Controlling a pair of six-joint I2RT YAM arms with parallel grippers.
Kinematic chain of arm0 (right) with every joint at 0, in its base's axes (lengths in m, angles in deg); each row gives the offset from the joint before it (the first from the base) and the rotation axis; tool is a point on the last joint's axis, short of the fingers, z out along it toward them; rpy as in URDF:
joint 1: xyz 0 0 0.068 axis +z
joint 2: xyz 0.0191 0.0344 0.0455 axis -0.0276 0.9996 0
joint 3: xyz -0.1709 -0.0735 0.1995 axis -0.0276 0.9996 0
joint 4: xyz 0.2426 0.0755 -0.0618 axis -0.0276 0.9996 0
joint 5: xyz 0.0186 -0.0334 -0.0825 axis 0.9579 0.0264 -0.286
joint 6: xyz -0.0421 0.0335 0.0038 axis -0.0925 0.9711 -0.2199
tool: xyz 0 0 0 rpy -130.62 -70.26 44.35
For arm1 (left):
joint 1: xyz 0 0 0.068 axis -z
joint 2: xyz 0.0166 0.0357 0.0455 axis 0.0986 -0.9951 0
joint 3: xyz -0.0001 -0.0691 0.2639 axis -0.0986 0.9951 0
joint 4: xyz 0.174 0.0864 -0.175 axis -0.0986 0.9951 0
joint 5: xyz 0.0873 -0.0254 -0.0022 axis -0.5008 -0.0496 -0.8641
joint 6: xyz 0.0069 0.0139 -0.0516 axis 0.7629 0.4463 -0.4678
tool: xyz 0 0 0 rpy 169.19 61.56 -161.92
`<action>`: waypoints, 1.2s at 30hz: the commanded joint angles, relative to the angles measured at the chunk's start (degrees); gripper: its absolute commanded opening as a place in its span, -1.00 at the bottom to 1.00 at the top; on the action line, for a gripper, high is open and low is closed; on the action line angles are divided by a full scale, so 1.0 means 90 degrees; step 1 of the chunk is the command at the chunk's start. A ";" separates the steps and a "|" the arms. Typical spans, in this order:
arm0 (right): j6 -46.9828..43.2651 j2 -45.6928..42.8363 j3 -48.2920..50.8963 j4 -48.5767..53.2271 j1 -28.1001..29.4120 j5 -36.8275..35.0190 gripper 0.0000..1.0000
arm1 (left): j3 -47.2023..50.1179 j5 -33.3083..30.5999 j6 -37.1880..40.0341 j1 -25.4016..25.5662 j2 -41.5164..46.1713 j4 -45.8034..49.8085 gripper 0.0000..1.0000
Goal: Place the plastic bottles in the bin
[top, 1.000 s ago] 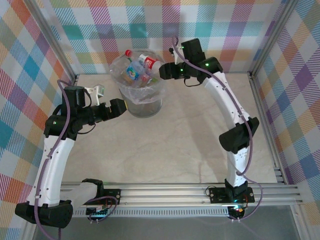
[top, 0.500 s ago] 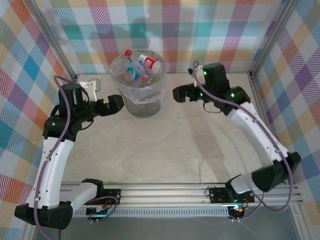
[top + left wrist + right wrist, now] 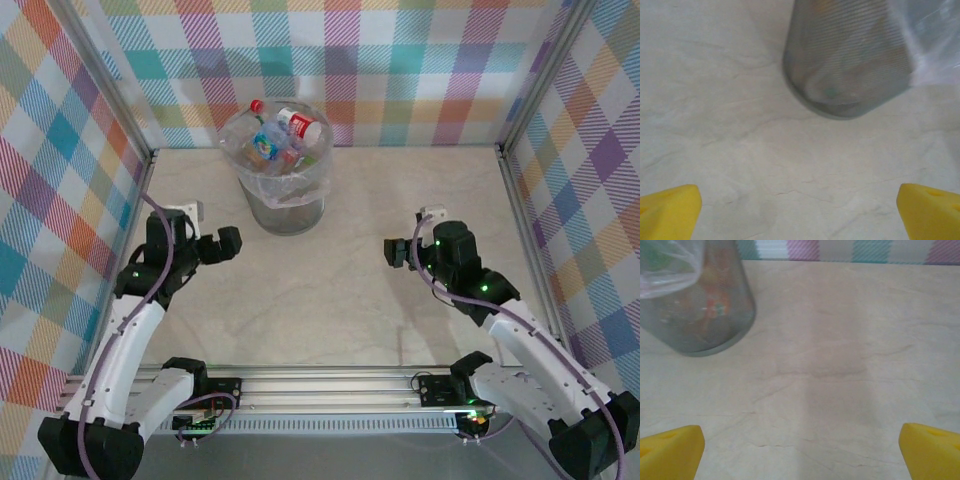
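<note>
Pupil: Whereabouts of the plastic bottles (image 3: 280,135), and the reason?

Tutor: Heaped inside the bin (image 3: 288,205), caps and labels up to the rim, with none visible on the table (image 3: 330,300). Placement per task: everything gathered in one upright container, with the clear bag liner (image 3: 262,170) folded over the rim to hold the load together. From the left gripper (image 3: 227,244), bin ahead of the fingertips and slightly to their right, well apart. From the right gripper (image 3: 392,252), bin ahead and far to the left of the fingertips, also well apart.

Pupil: And the fingers?

Tutor: Both pairs spread wide, grasping nothing. Yellow fingertips (image 3: 667,210) at the opposite lower corners of each wrist view, bare table between. Probable reason: nothing left on the table to carry. Judged state of task: finished or nearly so, no loose bottle in sight. Risk: topmost bottles proud of the rim, liable to roll off at any nudge. Hence the sensible clearance on both sides.
</note>
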 commanded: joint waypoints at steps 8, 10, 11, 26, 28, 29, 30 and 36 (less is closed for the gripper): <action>-0.0564 0.0016 0.1268 -0.1768 -0.0816 -0.1209 0.99 | 0.1968 -0.1265 0.0428 0.0055 0.1288 -0.2213 1.00; -0.0744 0.0185 0.1543 -0.2213 -0.1155 -0.0987 0.99 | 0.2276 -0.1419 0.0411 0.0055 0.1394 -0.2560 1.00; -0.0841 0.0287 0.1701 -0.2516 -0.1325 -0.0840 0.99 | 0.2419 -0.1511 0.0385 0.0060 0.1418 -0.2736 1.00; -0.1182 0.2597 0.2821 -0.7136 -0.2513 0.0570 0.99 | 0.3987 -0.1889 0.1102 0.0053 -0.0466 -0.6953 1.00; -0.1214 0.3081 0.2816 -0.7705 -0.2545 0.0673 0.99 | 0.4083 -0.1691 0.1232 0.0027 -0.0825 -0.7552 1.00; -0.1242 0.3277 0.2798 -0.7883 -0.2577 0.0731 0.99 | 0.4076 -0.1609 0.1290 0.0018 -0.1000 -0.7730 1.00; -0.1243 0.3501 0.2778 -0.8046 -0.2603 0.0799 0.99 | 0.4058 -0.1509 0.1357 0.0016 -0.1206 -0.7912 1.00; -0.1205 0.4254 0.2411 -0.7965 -0.2769 0.1242 0.99 | 0.4067 -0.1233 0.1503 -0.0061 -0.2362 -0.9188 1.00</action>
